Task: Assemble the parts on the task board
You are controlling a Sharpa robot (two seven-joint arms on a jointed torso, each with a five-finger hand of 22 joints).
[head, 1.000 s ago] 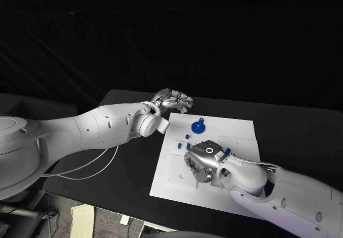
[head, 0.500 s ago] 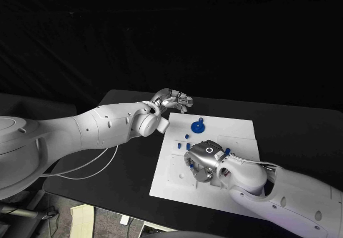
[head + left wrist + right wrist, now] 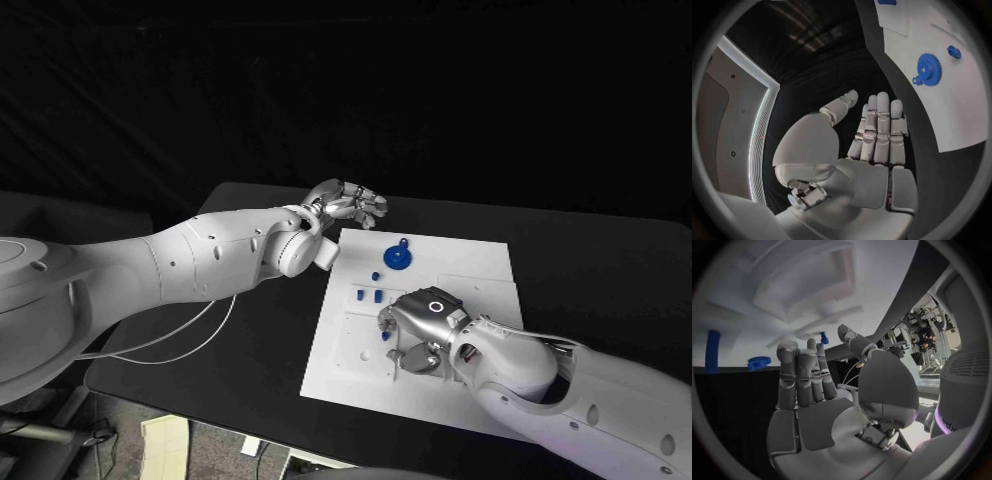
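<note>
The white task board (image 3: 476,268) lies mid-table. A blue gear (image 3: 398,258) sits near its far edge and shows again in the left wrist view (image 3: 928,70). Small blue pegs (image 3: 369,294) stand on the board's left part. My right hand (image 3: 421,330) hovers over the board's middle, fingers stretched out and holding nothing (image 3: 807,375). Past its fingertips are a blue peg (image 3: 712,351) and a blue toothed piece (image 3: 758,362). My left hand (image 3: 346,205) hangs beyond the board's far left corner, with its fingers straight and nothing in them (image 3: 876,130).
The black table (image 3: 606,260) extends around the board, with bare room to the right. My left arm (image 3: 216,255) crosses the table's left side. A thin cable (image 3: 188,335) loops below that arm at the table's left edge.
My right hand has turned a little and shifted slightly to the right over the board. The left hand has stayed where it was.
</note>
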